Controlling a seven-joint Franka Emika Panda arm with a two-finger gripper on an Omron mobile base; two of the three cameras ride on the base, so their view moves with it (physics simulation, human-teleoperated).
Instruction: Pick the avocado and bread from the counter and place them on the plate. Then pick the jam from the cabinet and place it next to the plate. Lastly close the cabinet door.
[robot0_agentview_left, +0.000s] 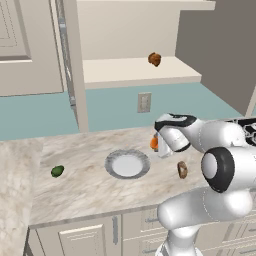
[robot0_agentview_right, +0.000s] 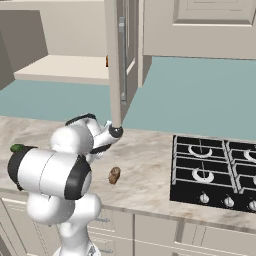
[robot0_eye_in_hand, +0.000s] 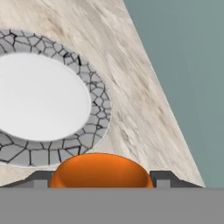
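Note:
My gripper (robot0_eye_in_hand: 100, 181) is shut on the jam (robot0_eye_in_hand: 100, 169), an orange jar that sits between the two dark fingertips (robot0_eye_in_hand: 162, 178). It hangs low over the counter (robot0_agentview_left: 85, 190), just right of the plate (robot0_agentview_left: 111, 161). In the left base view the jam (robot0_agentview_left: 154, 143) peeks out beside the hand. The plate (robot0_eye_in_hand: 94, 109) has a white centre and a grey cracked rim, and nothing lies on it. Left of it on the counter lies the avocado (robot0_agentview_left: 57, 171), also visible from the right (robot0_agentview_right: 17, 148). To the plate's right is the bread (robot0_agentview_left: 182, 170), nearer the stove (robot0_agentview_right: 114, 175).
The cabinet (robot0_agentview_left: 140, 70) stands open, its door (robot0_agentview_right: 122, 55) swung out over the counter. A dark brown-orange lump (robot0_agentview_left: 154, 59) sits on the shelf. A black stove (robot0_agentview_right: 215, 170) lies to the right. A wall outlet (robot0_agentview_left: 144, 102) is behind the plate.

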